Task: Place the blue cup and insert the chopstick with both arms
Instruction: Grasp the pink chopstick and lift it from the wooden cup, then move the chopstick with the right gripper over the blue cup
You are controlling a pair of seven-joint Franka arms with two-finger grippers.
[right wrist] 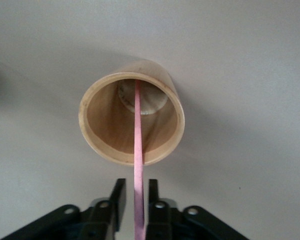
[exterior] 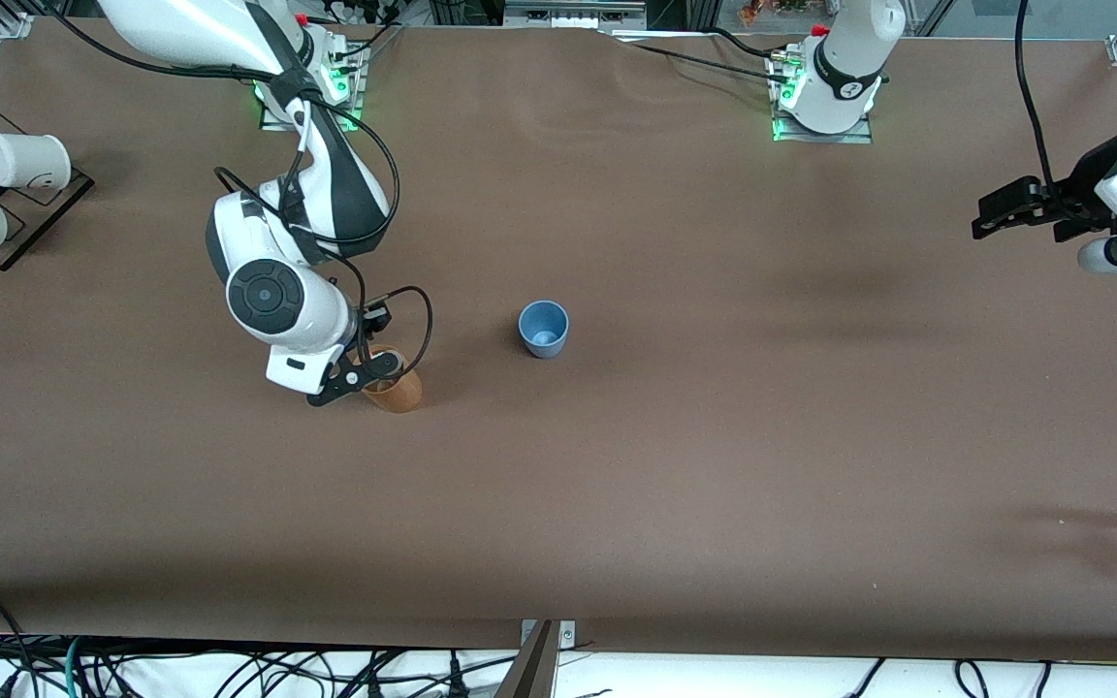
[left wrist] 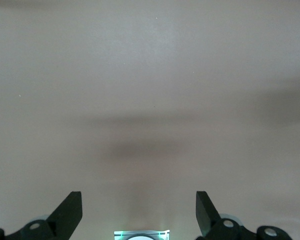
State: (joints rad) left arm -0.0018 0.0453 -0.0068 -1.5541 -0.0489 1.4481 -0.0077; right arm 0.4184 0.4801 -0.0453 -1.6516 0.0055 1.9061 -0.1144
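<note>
Your right hand (right wrist: 135, 200) is closing on the pink chopstick (right wrist: 138, 150), which stands in the tan cup (exterior: 396, 391). Your left hand (exterior: 990, 215) waits released by the worktop's (exterior: 714, 465) left-arm edge. The blue cup (exterior: 543, 329) stands upright mid-worktop on plain brown cover.

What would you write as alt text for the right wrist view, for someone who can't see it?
The right end effector has its fingers partly open around a thin pink chopstick, which runs into the open mouth of a tan wooden cup and reaches its bottom. The cup stands on a plain brown table.
</note>
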